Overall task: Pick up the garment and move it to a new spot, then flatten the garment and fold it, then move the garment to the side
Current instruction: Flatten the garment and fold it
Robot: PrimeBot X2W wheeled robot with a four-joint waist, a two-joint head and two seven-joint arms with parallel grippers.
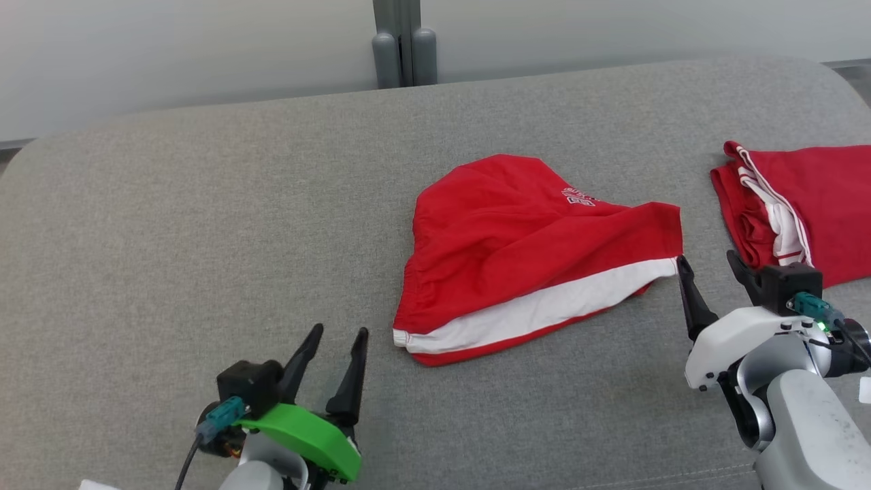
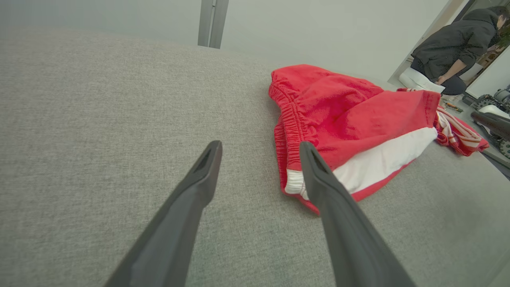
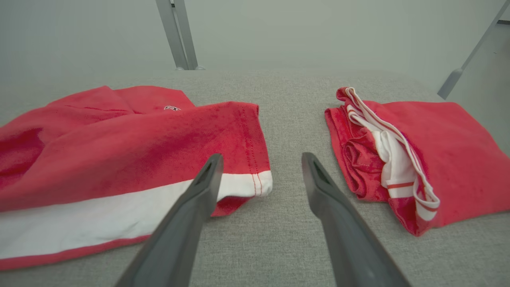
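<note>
The garment [image 1: 524,245] is a pair of red shorts with a white side stripe, lying loosely folded in the middle of the grey cushion [image 1: 204,224]. Its elastic waistband [image 2: 293,119] faces my left gripper [image 1: 339,331], which stands open just short of the lower left corner with nothing between its fingers. My right gripper [image 1: 708,264] is open beside the hem corner [image 3: 255,175], its left finger [image 3: 207,175] almost at the cloth. The garment [image 3: 119,143] spreads leftward in the right wrist view.
A second red garment [image 1: 803,211] with white trim lies folded at the cushion's right edge, just right of my right gripper [image 3: 261,159]. A grey post [image 1: 403,41] stands behind the cushion. A person [image 2: 454,44] in dark clothes bends over in the far background.
</note>
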